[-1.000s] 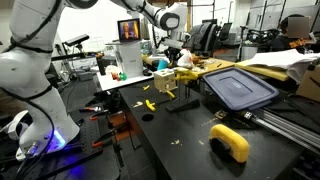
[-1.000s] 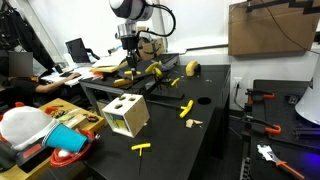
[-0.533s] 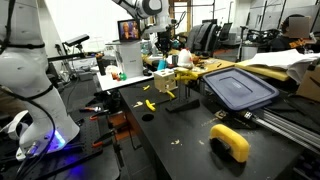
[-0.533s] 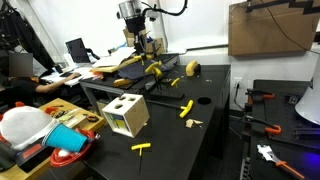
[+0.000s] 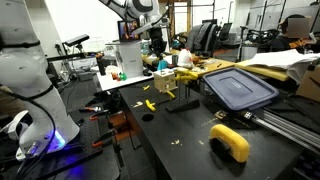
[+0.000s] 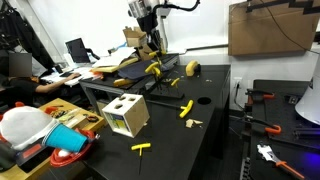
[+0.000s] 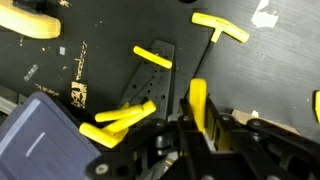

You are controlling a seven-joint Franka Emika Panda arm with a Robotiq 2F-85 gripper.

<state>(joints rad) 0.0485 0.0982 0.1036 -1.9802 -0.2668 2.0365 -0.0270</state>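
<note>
light: even indoor overhead | shadows: soft | wrist view: slightly blurred

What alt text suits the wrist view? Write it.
The gripper holds a slim yellow bar above a black table. On the table lie a yellow T-piece, yellow T-handles in a black stand and a grey-blue lid.

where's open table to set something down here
Bare black tabletop between the yellow arch-shaped block and the small flat yellow piece; more between the wooden cube box and the yellow T-shaped peg. Crowded at the far end around the dark blue plastic lid. The gripper grips a yellow bar.
</note>
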